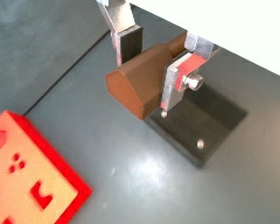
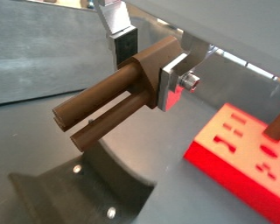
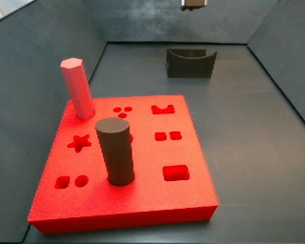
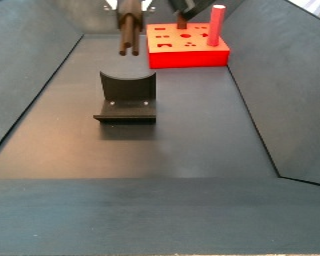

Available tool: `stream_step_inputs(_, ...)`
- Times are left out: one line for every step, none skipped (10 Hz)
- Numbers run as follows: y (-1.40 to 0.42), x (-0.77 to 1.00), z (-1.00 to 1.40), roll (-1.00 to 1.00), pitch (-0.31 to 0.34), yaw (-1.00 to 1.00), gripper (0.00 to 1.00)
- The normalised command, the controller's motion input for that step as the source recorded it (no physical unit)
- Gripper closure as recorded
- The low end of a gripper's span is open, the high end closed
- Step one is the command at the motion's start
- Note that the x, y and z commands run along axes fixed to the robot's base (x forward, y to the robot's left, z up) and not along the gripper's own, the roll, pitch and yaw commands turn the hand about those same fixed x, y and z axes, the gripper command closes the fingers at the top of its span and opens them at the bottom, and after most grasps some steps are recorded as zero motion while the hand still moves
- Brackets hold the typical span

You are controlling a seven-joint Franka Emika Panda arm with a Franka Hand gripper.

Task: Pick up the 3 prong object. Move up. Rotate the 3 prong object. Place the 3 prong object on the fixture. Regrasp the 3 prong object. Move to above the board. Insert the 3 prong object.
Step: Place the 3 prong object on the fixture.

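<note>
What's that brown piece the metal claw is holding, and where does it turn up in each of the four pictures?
Wrist view: the 3 prong object is clamped in the gripper, above the fixture.
Wrist view: it juts from the gripper.
Side view: only the object's end shows, at the top edge.
Side view: it hangs at top.
Shared landmark: the board.

- The dark grey floor [image 4: 190, 140] of the walled bay carries two things.
- The fixture [image 4: 125, 96] stands on its base plate mid-floor; a side view shows it near the back wall.
- The red board [image 3: 123, 167] lies flat, well apart from the fixture.
- The claw [image 4: 128, 10] hangs above the floor, touching neither.
</note>
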Motion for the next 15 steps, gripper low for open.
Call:
stream_step_inputs(0.05, 0.14, -0.01, -0.72, 0.064, -0.16, 1.0)
stream_step_inputs(0.05, 0.05, 0.0, -0.54, 0.036, -0.14, 1.0)
stream_step_inputs(0.04, 0.02, 0.0, -0.36, -0.006, -0.12, 1.0)
stream_step_inputs(0.01, 0.03, 0.0, -0.21, -0.022, -0.1, 1.0)
stream_step_inputs(0.13, 0.12, -1.0, -1.0, 0.153, 0.02, 1.0)
stream_step_inputs(0.13, 0.12, -1.0, -1.0, 0.153, 0.02, 1.0)
stream_step_inputs(0.14, 0.14, -1.0, -0.98, 0.206, -0.04, 1.0)
stream_step_inputs(0.14, 0.15, -1.0, -0.82, 0.214, -0.08, 1.0)
stream_step_inputs(0.14, 0.15, -1.0, -0.66, 0.193, -0.12, 1.0)
stream_step_inputs(0.14, 0.16, -1.0, -0.49, 0.161, -0.15, 1.0)
stream_step_inputs(0.14, 0.17, -1.0, -0.32, 0.127, -0.17, 1.0)
stream_step_inputs(0.12, 0.16, -0.91, -0.2, 0.079, -0.19, 1.0)
stream_step_inputs(0.11, 0.13, -0.68, -0.16, 0.055, -0.19, 1.0)
stream_step_inputs(0.08, 0.11, -0.46, -0.13, 0.038, -0.18, 1.0)
stream_step_inputs(0.07, 0.1, -0.27, -0.1, 0.024, -0.16, 1.0)
